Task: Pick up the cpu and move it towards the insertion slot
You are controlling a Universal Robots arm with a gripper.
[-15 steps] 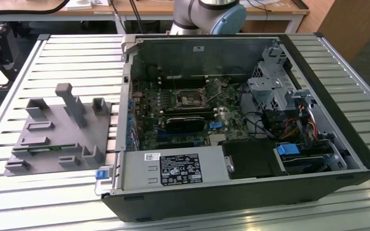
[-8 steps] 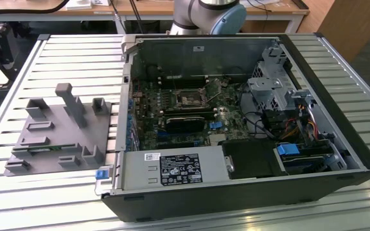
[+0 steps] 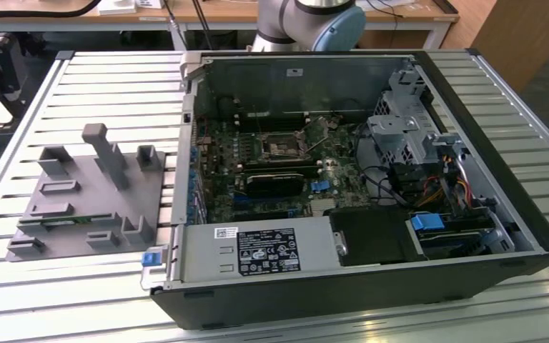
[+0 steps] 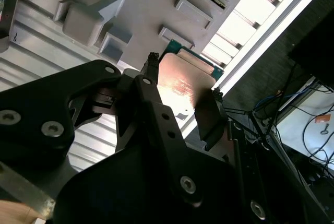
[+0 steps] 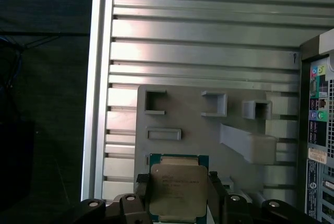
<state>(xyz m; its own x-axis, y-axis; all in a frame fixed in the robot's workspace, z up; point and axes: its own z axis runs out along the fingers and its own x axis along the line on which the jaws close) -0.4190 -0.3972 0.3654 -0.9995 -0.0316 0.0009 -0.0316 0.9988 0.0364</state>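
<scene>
Clamped on the cpu (image 5: 177,195) by two opposite edges: gripper (image 5: 178,181), over the grey tray (image 5: 193,130) on the slatted table (image 5: 209,46), well clear of it. Well apart, inside the open computer case (image 3: 465,107): insertion slot (image 3: 282,148), hemmed by a black card (image 3: 274,182) and cables (image 3: 389,179).

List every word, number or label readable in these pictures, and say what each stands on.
Nothing can be read.
Black label on the grey metal power supply box: print too small.
White sticker beside it: too small.
Faint engraving on the shiny silver-grey square cpu, gripped in the hand: blurred.
Pale stickers on the black computer case: blurred.
</scene>
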